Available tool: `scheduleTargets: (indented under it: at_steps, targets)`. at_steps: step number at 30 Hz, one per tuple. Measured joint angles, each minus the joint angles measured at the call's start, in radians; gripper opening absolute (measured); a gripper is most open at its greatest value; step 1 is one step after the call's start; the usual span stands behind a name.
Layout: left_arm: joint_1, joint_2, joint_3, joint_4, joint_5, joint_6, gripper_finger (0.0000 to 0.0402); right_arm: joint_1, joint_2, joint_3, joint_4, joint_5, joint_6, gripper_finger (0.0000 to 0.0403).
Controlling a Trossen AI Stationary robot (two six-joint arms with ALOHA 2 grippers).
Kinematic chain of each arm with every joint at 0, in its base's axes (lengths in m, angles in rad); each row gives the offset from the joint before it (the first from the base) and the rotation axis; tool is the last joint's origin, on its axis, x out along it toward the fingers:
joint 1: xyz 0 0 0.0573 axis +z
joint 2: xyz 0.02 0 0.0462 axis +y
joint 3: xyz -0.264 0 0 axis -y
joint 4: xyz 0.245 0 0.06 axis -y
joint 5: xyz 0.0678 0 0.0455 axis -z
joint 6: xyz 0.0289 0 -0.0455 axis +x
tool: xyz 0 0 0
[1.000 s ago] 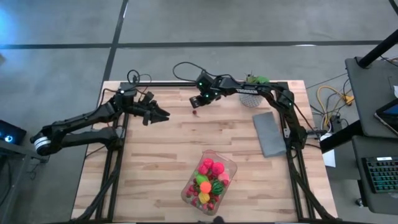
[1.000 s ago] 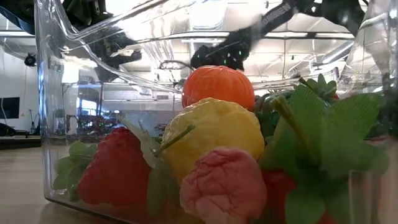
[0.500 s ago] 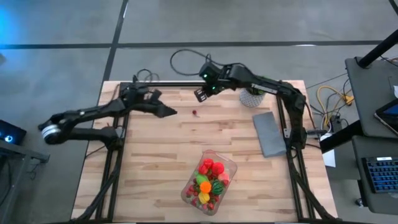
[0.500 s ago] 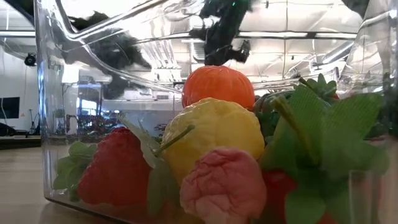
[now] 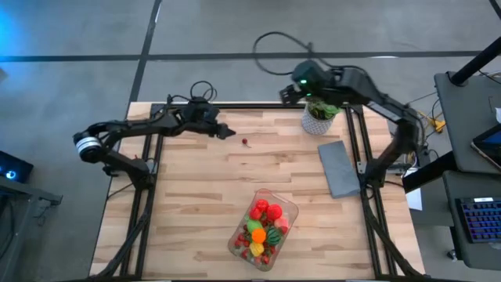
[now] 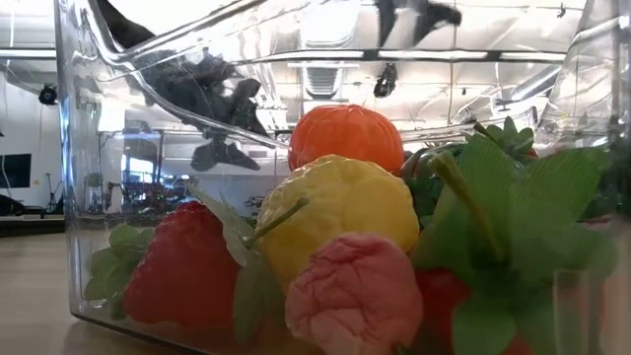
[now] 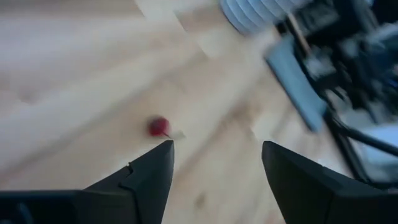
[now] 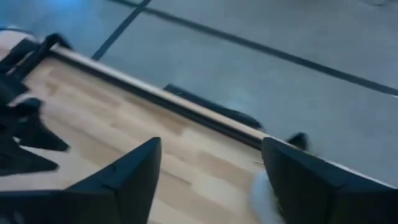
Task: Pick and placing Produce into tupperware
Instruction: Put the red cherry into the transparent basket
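High view showed a pale wooden slatted table [image 5: 188,204] from straight above. One small red toy berry [image 5: 245,142] lay alone on the boards near the far edge. The left gripper [image 5: 228,132] reached just beside it, fingers spread apart and holding nothing, probably lined up to pick the berry. In the left wrist view the berry [image 7: 159,127] sat just ahead of one dark finger [image 7: 152,171].

The right gripper [image 5: 286,93] hung at the far edge above the leafy plant in a white pot [image 5: 319,117], fingers also parted and empty, seemingly clear of the work.

One clear rectangular plastic tupperware [image 5: 286,205] stood near the front edge, well apart from the berry, holding a heap of red, pink, orange, yellow and green toy produce [image 5: 261,225], too crowded to count. One flat grey slab [image 5: 339,167] lay at the right.
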State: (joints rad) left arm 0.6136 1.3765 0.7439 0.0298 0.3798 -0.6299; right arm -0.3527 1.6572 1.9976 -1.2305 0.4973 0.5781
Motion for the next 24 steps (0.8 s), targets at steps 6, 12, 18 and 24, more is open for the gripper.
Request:
scheduleTargets:
  at_steps: [6, 12, 18, 24]
  targets:
    - [0.000, -0.027, 0.047, -0.104, -0.129, 0.007, 0.0211, -0.001, -0.115, -0.008, -0.113, 0.107, 0.033, 0.0304]
    - [-0.008, -0.016, 0.069, -0.156, -0.168, -0.024, 0.0209, -0.001, -0.182, -0.036, -0.126, 0.109, 0.009, 0.0316]
    - [-0.027, -0.016, 0.067, -0.154, -0.267, -0.118, 0.0209, -0.001, -0.216, -0.087, -0.127, 0.109, -0.024, 0.0316]
    - [-0.038, 0.008, 0.067, -0.153, -0.259, -0.203, 0.0209, -0.001, -0.223, -0.139, -0.125, 0.115, -0.095, 0.0316]
